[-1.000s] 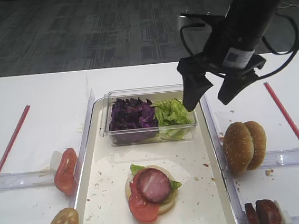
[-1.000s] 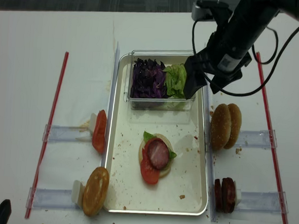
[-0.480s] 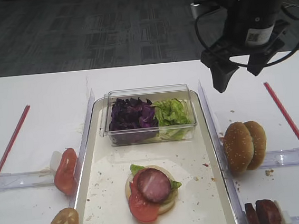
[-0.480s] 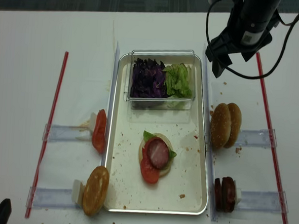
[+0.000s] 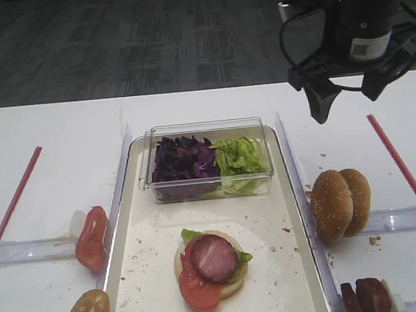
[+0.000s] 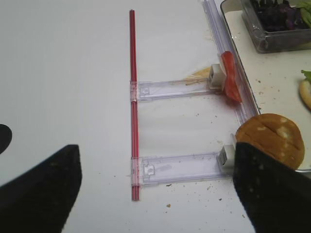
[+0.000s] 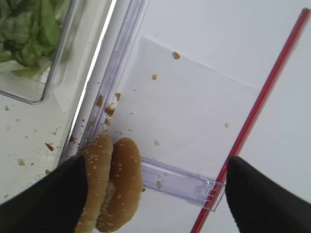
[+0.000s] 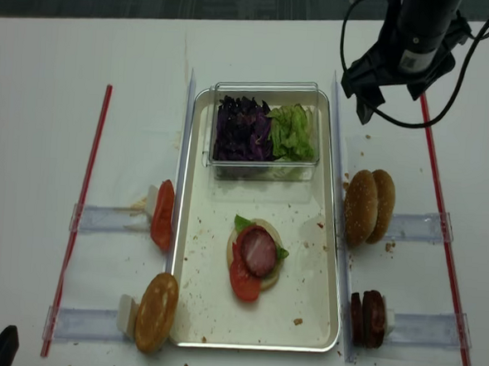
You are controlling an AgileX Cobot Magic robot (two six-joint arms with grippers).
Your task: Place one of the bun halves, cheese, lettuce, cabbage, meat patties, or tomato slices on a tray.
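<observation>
While beside the tray (image 8: 188,229), upright bun halves (image 8: 369,205) in front of spread right pincer (image 8: 391,96).

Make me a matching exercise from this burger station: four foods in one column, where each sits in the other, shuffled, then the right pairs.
Foods
1. cabbage
2. sesame bun halves
3. meat patties
4. tomato slice

Places
A. on edge in the near holder right of the tray
B. on edge in the far holder left of the tray
C. left part of the clear box
D. on edge in the far holder right of the tray

Pairs: 1-C, 2-D, 3-A, 4-B
</observation>
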